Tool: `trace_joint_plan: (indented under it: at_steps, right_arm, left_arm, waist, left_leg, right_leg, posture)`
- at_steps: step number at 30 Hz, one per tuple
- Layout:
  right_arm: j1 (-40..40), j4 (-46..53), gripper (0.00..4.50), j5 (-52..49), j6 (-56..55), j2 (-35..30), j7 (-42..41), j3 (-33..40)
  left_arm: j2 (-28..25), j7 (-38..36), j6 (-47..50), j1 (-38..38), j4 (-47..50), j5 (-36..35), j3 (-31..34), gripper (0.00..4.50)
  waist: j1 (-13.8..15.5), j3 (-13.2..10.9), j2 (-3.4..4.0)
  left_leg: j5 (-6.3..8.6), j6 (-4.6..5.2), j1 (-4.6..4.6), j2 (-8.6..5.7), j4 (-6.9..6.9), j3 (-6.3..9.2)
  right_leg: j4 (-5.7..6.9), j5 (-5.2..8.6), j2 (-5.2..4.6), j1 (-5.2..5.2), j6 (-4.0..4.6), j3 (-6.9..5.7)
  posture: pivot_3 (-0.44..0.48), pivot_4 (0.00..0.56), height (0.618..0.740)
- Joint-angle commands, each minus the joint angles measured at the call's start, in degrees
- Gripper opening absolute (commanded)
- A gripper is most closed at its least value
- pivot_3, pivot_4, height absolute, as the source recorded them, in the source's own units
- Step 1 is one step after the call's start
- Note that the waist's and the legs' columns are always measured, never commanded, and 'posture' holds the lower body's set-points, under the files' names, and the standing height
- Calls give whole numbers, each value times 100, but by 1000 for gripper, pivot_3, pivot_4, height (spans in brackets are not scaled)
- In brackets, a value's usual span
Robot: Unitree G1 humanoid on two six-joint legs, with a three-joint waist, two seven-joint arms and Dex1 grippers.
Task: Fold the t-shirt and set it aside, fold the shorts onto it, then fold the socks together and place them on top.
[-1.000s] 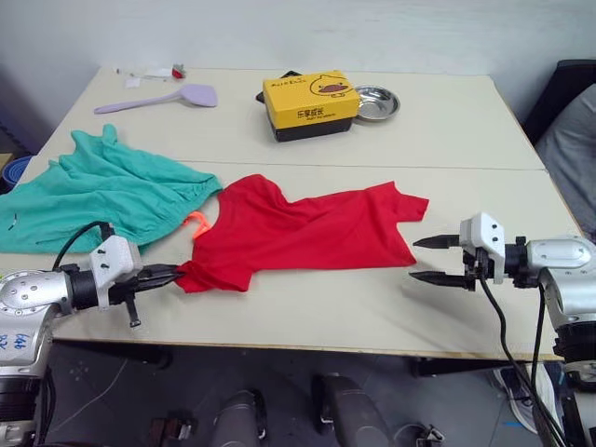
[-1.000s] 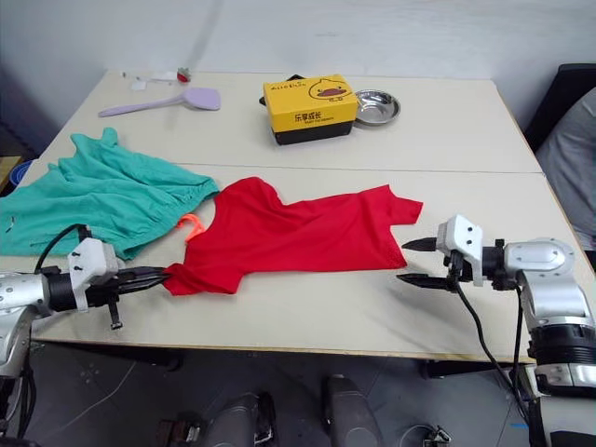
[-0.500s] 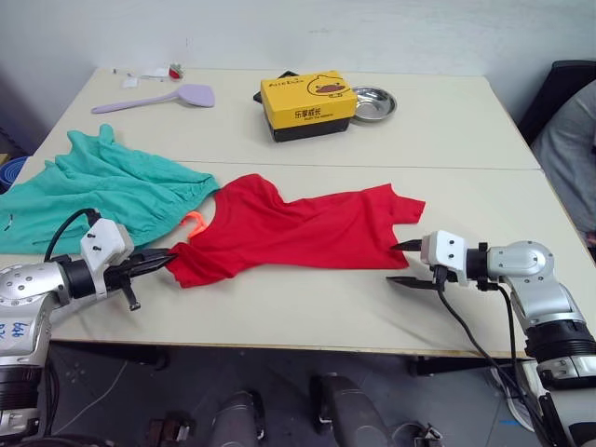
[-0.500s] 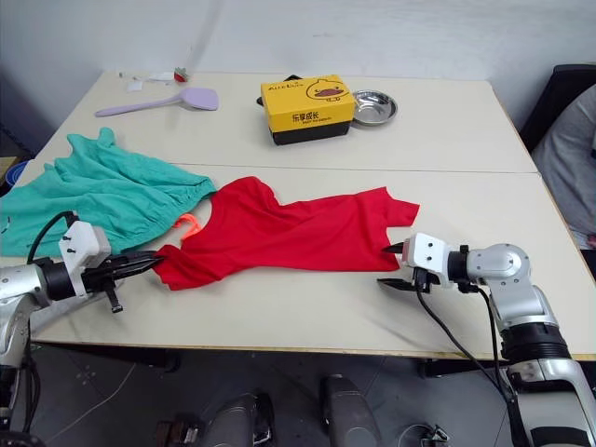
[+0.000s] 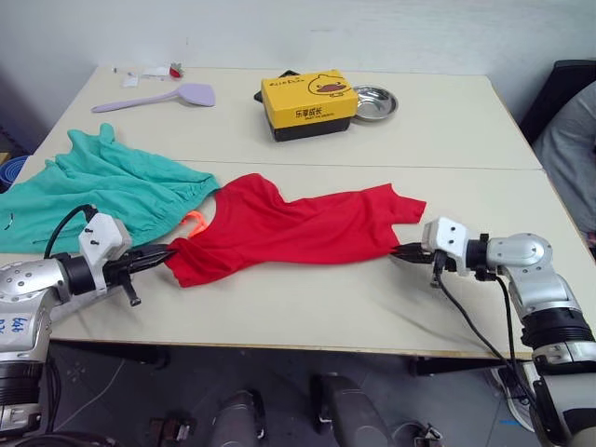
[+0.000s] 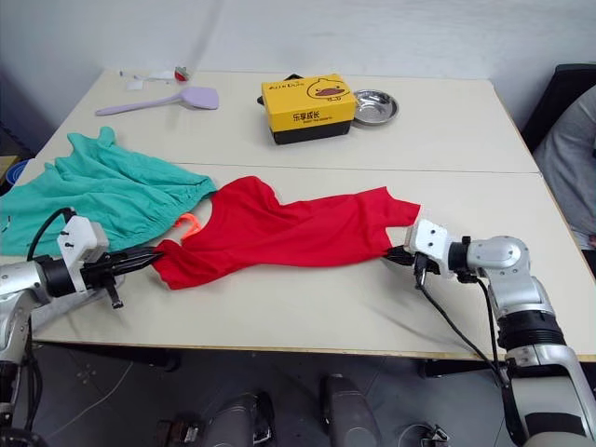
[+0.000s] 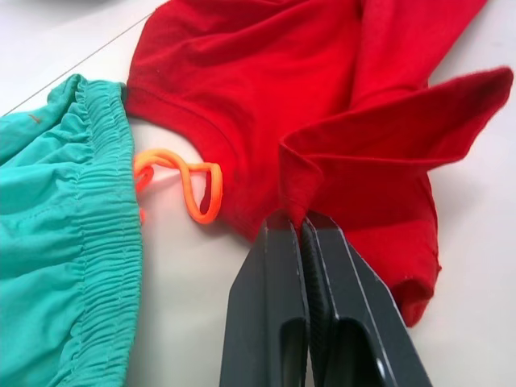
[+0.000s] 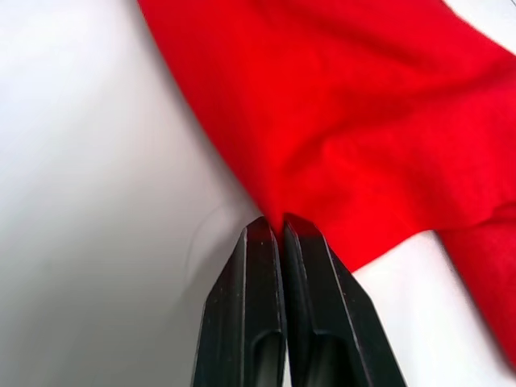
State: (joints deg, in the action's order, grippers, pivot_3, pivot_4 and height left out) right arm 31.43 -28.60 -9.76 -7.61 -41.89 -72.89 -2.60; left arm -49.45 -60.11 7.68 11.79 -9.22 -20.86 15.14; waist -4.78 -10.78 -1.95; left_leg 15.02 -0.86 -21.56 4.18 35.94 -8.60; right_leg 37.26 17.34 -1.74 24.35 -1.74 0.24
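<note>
Shirt and shorts on table, both unfolded.
Red t-shirt (image 5: 293, 231) rumpled, spread crosswise near front edge; teal shorts (image 5: 98, 191) crumpled just left, orange drawstring (image 7: 181, 179) touching shirt.

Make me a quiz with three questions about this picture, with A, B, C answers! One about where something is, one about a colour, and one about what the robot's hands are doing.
1. Where is the yellow box?
A. On the red t-shirt
B. Next to the metal bowl
C. On the green shorts

2. What colour is the drawstring?
A. Orange
B. Blue
C. White

3. What is the right gripper doing?
A. Wide open above the table
B. Holding the spatula
C. Pinching the t-shirt's edge

Answers:
1. B: the box sits at the far side of the table, right beside the metal bowl.
2. A: the drawstring loops out orange beside the shorts.
3. C: the right gripper is shut on the edge of the t-shirt; the left gripper pinches the other end.
</note>
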Motion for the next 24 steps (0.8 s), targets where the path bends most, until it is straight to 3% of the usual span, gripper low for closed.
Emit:
trace_joint_plan:
  at_steps: [1, 6, 12, 17, 24]
  right_arm:
    - [413, 463, 42, -1121, 1144, -370, -472, 770]
    - [1234, 245, 42, -1731, 3372, -770, -292, 1091]
    - [1654, -51, 42, -1626, 4414, -683, 169, 987]
    - [1881, -13, 42, -1848, 5139, -478, 683, 1262]
    - [1665, 613, 42, -2370, 5431, -884, -96, 1464]
  left_arm:
    - [62, 30, 296, 315, 101, -469, 313, 0]
    - [198, 251, 795, 971, -109, -913, 504, 0]
    - [392, 411, 1148, 1502, -410, -1005, 417, 0]
    - [408, 597, 1447, 1889, -758, -1009, 499, 0]
    - [172, 508, 1683, 2222, -1118, -1173, 821, 0]
  waist:
    - [8, -3, 1]
    - [7, -11, 2]
    - [-5, -6, -5]
    - [-1, -8, -5]
    - [22, -8, -4]
  left_leg:
    - [0, 0, -3, 0, 4, 0]
    - [-6, 4, -3, -2, 16, 2]
    - [1, -7, -10, -1, 4, 1]
    - [-20, -36, -94, 1, 30, -5]
    - [-25, -42, -102, 2, 32, -5]
  right_leg:
    - [5, 0, 0, 3, 0, 0]
    - [19, -1, -2, 8, -1, 1]
    - [15, 7, 1, 17, 9, 1]
    - [41, 4, 10, 106, 2, 7]
    - [41, 4, 15, 113, 0, 4]
  posture:
    - [0, 150, 740]
    - [0, 150, 740]
    - [0, 150, 740]
    - [0, 150, 740]
    - [0, 150, 740]
